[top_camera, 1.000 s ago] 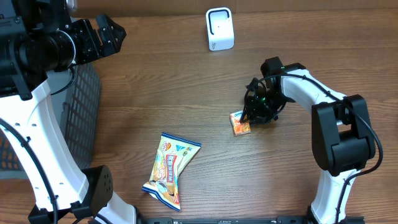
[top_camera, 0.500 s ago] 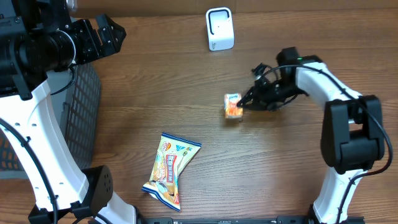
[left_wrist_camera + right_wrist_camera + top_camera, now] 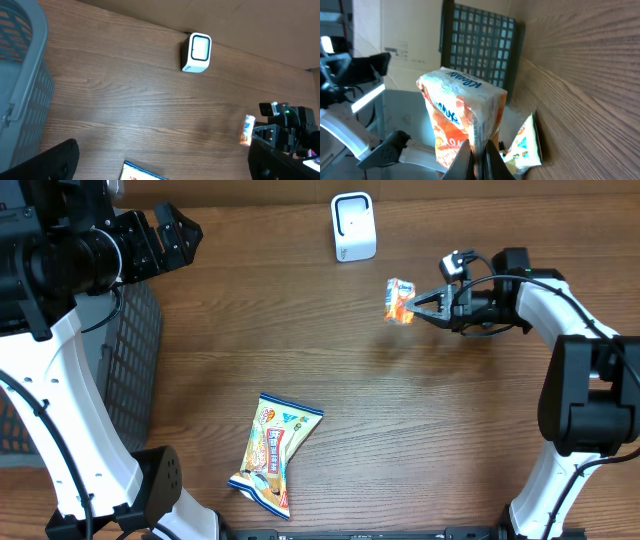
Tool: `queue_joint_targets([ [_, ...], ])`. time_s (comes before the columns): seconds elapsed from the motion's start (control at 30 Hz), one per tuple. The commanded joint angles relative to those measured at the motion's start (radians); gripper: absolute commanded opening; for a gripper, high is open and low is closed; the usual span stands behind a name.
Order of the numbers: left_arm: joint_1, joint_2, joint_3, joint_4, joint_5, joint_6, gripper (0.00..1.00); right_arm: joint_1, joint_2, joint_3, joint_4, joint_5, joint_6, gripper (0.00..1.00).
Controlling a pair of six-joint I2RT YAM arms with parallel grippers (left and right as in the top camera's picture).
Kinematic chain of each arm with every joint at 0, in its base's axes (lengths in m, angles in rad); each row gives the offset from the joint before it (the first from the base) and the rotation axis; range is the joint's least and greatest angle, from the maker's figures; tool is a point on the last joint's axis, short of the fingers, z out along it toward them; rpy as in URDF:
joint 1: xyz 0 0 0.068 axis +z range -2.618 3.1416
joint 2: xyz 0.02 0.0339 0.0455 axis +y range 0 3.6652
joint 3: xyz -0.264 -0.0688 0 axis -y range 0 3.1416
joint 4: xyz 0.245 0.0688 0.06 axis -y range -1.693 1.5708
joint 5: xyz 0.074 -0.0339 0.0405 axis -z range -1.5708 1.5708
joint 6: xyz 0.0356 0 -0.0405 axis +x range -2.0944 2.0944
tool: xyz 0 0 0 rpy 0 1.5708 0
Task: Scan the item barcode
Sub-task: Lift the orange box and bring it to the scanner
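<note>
Small orange-and-white foil snack packet (image 3: 400, 300) is in my right gripper (image 3: 418, 304), pinched by one crimped edge between closed fingers. It hangs off the wooden table (image 3: 300, 350), just to the right of the white box-shaped barcode scanner (image 3: 353, 227) and slightly nearer my base.

To scan it well, I judge I should carry the packet across to the front of the scanner's dark-framed window, turn my wrist until the printed code faces that window, and then hold steady. I cannot find the barcode in any view, so I may have to roll the packet to show its other sides. My hold is only on a thin seam and the pack looks floppy, so I would move slowly and keep the pinch firm.

My right arm is stretched out low and nearly level, with its fingers pointing left towards the scanner's side of the table. My left gripper (image 3: 172, 235) sits raised well to the scanner's left, over the table just right of the dark mesh basket (image 3: 130, 370), jaws spread wide and holding nothing.
</note>
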Motion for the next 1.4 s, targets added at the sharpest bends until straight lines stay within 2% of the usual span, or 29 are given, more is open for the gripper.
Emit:
queue_joint_targets([
  [0.0, 0.005, -0.004, 0.011, 0.002, 0.01, 0.008, 1.0, -0.003, -0.021, 0.023, 0.021, -0.058, -0.019, 0.03],
  [0.4, 0.005, -0.004, 0.011, 0.002, 0.01, 0.008, 1.0, -0.003, -0.021, 0.023, 0.396, -0.058, -0.012, 0.03],
  [0.57, 0.005, -0.004, 0.011, 0.002, 0.01, 0.008, 1.0, -0.003, -0.021, 0.023, 0.581, -0.058, 0.145, 0.03],
  [0.93, 0.005, -0.004, 0.011, 0.002, 0.01, 0.008, 1.0, -0.003, -0.021, 0.023, 0.634, -0.057, 0.214, 0.04],
  [1.0, 0.005, -0.004, 0.011, 0.002, 0.01, 0.008, 1.0, -0.003, -0.021, 0.023, 0.654, -0.044, 0.295, 0.04],
  [1.03, 0.005, -0.004, 0.011, 0.002, 0.01, 0.008, 1.0, -0.003, -0.021, 0.023, 0.671, 0.013, 0.405, 0.04],
  [1.07, 0.005, -0.004, 0.011, 0.002, 0.01, 0.008, 1.0, -0.003, -0.021, 0.023, 0.675, 0.051, 0.456, 0.04],
  [1.1, 0.005, -0.004, 0.011, 0.002, 0.01, 0.008, 1.0, -0.001, -0.024, 0.023, 0.676, 0.171, 0.557, 0.04],
  [1.13, 0.005, -0.004, 0.011, 0.002, 0.01, 0.008, 1.0, 0.003, -0.026, 0.023, 0.663, 0.256, 0.595, 0.04],
  [1.2, 0.005, -0.004, 0.011, 0.002, 0.01, 0.008, 1.0, 0.018, -0.039, 0.025, 0.593, 0.477, 0.658, 0.04],
  [1.23, 0.005, -0.004, 0.011, 0.002, 0.01, 0.008, 1.0, 0.037, -0.05, 0.036, 0.513, 0.661, 0.691, 0.04],
  [1.37, 0.005, -0.004, 0.011, 0.002, 0.01, 0.008, 1.0, 0.143, -0.056, 0.175, 0.223, 1.196, 0.65, 0.04],
])
